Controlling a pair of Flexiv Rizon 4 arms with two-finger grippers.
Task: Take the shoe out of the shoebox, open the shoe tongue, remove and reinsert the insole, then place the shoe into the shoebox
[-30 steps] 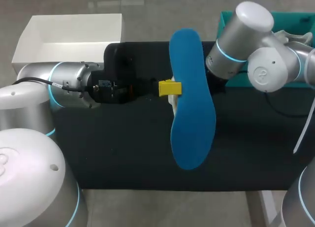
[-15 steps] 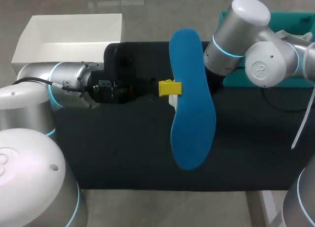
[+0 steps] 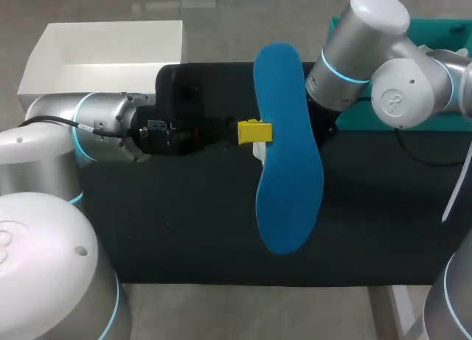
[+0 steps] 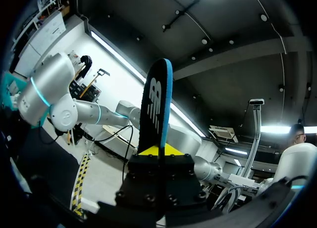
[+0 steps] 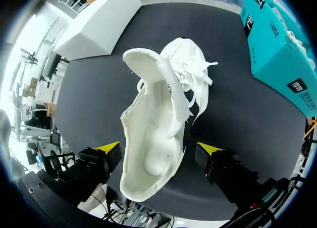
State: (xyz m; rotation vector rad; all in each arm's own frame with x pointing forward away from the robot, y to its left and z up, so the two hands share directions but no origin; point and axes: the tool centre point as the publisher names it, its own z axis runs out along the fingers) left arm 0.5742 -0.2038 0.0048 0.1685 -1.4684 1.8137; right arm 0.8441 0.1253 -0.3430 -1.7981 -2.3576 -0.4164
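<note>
Insole (image 3: 286,170) in left jaws; right jaws wide

A black mat (image 3: 184,229) spread flat over the work table, evenly lit.
The mat is matte and dark, without creases, with straight edges; a pale grey surface (image 3: 243,310) borders it along its near and far sides.

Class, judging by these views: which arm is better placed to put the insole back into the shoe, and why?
Left. The left gripper is shut on the blue insole; the right gripper stands open astride the white shoe, holding nothing.
</note>
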